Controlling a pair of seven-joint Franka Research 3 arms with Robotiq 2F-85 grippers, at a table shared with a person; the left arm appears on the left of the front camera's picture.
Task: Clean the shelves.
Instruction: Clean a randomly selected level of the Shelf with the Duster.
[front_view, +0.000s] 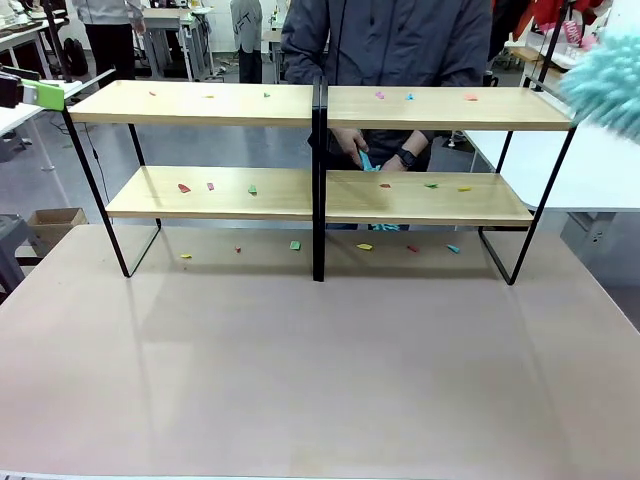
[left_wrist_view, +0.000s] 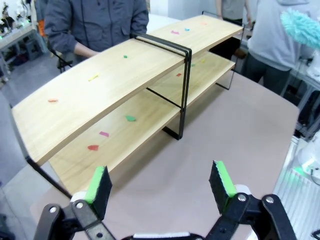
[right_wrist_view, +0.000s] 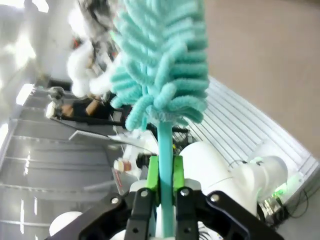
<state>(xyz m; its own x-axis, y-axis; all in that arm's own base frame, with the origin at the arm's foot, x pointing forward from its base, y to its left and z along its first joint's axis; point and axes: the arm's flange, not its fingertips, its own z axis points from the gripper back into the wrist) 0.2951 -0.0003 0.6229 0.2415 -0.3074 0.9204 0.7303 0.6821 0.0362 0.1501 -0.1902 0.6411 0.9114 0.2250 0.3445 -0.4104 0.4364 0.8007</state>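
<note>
The shelves (front_view: 210, 103), two light wooden tiers on a thin black frame with a black centre upright, span the far half of the table, with small coloured scraps (front_view: 251, 189) on both boards and on the table under them. In the left wrist view the shelves (left_wrist_view: 115, 82) run diagonally ahead of my open left gripper (left_wrist_view: 161, 182), which hangs clear of them with nothing between its green pads. My right gripper (right_wrist_view: 163, 175) is shut on the handle of a teal fluffy duster (right_wrist_view: 162, 60). The duster head (front_view: 610, 80) shows blurred at the shelves' top right end.
A person in a grey jacket (front_view: 385, 40) stands behind the shelves, hands (front_view: 375, 160) low behind the centre holding something teal. The brownish table (front_view: 320, 360) in front of the shelves is bare. A white table (front_view: 590, 170) lies to the right and a cardboard box (front_view: 55, 222) on the floor left.
</note>
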